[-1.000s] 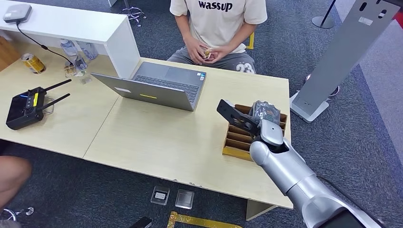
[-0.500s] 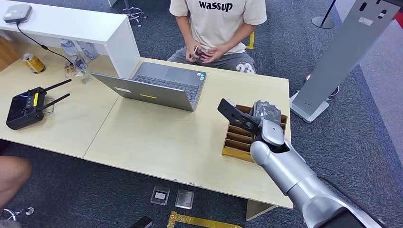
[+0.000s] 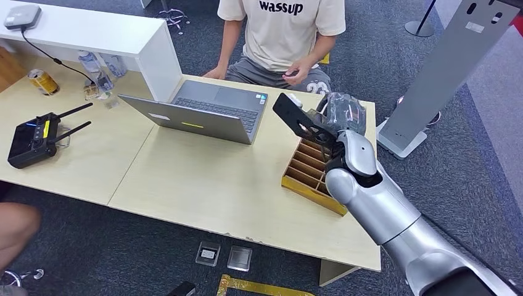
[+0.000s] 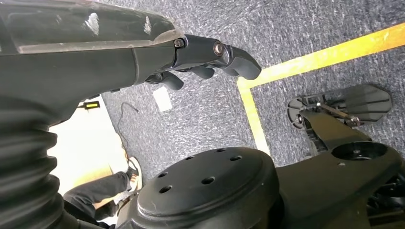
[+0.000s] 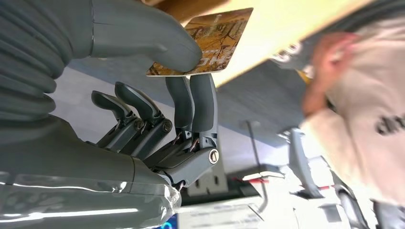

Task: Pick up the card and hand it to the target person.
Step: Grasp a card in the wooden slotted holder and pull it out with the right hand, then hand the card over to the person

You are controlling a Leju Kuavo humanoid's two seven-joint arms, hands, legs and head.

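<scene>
My right hand (image 3: pixel 343 118) is raised over the far right part of the table (image 3: pixel 203 185), above the wooden slotted box (image 3: pixel 306 177). In the right wrist view the hand (image 5: pixel 143 114) pinches a brown printed card (image 5: pixel 210 38) between the thumb and the fingers. The person (image 3: pixel 284 28) in a beige T-shirt sits across the table, with one of their hands (image 3: pixel 297 68) held out near the table's far edge, a short way beyond my hand. My left hand (image 4: pixel 210 52) hangs over the carpet with nothing in it, fingers loosely extended.
An open grey laptop (image 3: pixel 203 114) stands mid-table between me and the person. A black controller with antennas (image 3: pixel 34 140) and a can (image 3: pixel 43 81) lie at the left, by a white shelf (image 3: pixel 92 37). A grey stand (image 3: pixel 444 74) rises to the right of the table.
My right hand has lifted out of the box and moved toward the person with the card. The box has shifted slightly left. The person's hands have parted, one reaching forward.
</scene>
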